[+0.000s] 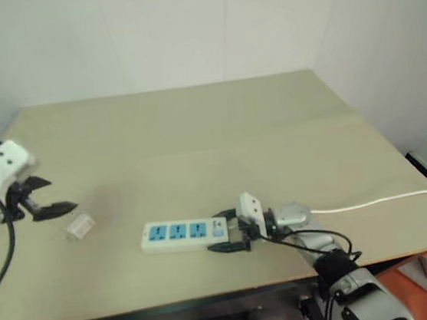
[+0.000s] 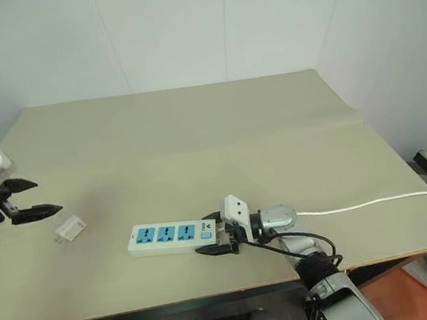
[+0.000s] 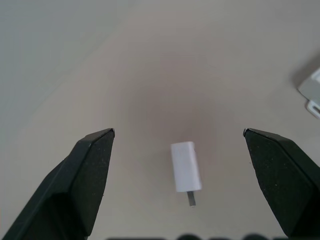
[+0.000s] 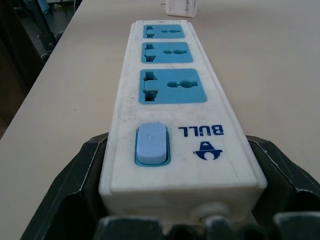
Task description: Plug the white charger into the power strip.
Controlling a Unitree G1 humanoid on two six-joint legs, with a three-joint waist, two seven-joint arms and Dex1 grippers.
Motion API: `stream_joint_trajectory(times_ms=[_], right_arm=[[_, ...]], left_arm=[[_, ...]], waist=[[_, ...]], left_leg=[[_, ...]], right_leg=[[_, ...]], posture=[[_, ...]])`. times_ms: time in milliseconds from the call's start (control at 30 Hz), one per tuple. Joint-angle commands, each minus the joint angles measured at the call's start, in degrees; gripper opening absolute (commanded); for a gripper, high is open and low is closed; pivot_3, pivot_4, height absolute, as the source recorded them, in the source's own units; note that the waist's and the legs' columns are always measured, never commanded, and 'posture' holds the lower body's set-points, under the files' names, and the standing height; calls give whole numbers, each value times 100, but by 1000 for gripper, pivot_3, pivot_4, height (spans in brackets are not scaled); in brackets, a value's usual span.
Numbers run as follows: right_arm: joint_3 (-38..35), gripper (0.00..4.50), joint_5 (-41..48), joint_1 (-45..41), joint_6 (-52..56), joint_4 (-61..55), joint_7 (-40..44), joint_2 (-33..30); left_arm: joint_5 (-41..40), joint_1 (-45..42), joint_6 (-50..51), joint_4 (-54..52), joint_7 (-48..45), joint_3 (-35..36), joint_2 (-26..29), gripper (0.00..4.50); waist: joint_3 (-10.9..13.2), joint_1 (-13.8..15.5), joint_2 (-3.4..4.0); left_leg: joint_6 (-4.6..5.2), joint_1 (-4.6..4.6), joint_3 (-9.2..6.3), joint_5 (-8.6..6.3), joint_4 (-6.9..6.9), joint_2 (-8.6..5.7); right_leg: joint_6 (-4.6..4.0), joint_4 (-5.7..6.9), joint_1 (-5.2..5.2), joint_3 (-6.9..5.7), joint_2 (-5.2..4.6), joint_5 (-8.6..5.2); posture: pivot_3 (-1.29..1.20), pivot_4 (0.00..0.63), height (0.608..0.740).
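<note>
White charger (image 3: 186, 166) lies on the surface (image 1: 196, 146) below the left fingers (image 1: 42, 198), spread wide; right fingers (image 2: 216, 238) clamp the power strip (image 2: 172, 236).

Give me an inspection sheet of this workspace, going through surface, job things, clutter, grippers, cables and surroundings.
Surface: beige table, flat and bare around the items.
Job's things: white charger lies loose on the table, prongs showing, left of the power strip; all three blue sockets are empty.
Clutter: nothing seen.
Grippers: left gripper open, hovering by the charger; right gripper shut on the strip's switch end.
Cables: thin white cord runs off the table's right edge.
Surroundings: plain white walls.
</note>
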Motion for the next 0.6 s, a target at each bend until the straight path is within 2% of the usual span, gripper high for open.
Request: stream_joint_trajectory(times_ms=[33, 167, 267, 467, 600], right_arm=[[113, 3415, -9, 113, -44, -43, -54, 118], [123, 3415, -42, 192, -69, -84, -135, 150], [100, 3415, -31, 214, -27, -147, -186, 166], [107, 3415, -26, 343, 43, -305, -278, 157], [108, 3415, -21, 392, 105, -374, -329, 151]], left_arm=[[513, -999, 792, 638, 51, -915, -207, 4500], [1104, -2219, 1636, 1560, -35, -2101, -821, 4500], [1381, -2754, 1735, 2008, -417, -2757, -989, 4500], [1814, -3055, 1513, 2450, -1019, -3587, -1194, 4500], [2046, -3058, 1352, 2740, -1203, -3812, -1350, 4500]], waist=[[-1, -2, -2], [-5, 3, -8], [-4, -44, -13], [-3, -52, -15], [-3, -44, -16]], left_leg=[[0, 1, 0, 0, 0, 2], [0, 4, -6, 0, 2, 4], [0, 0, -5, 0, 2, 5], [-7, 1, -7, -4, 2, 4], [-7, 1, -9, -4, 5, 4]], right_leg=[[0, 1, 0, 2, 3, 0], [-1, 9, 2, 0, 10, 0], [-2, 19, -6, 4, 13, 0], [-16, 44, -17, 5, 13, -9], [-15, 46, -15, 4, 13, -10]], posture=[[0, 150, 740], [0, 150, 740], [0, 150, 740], [0, 150, 740], [0, 150, 740]])
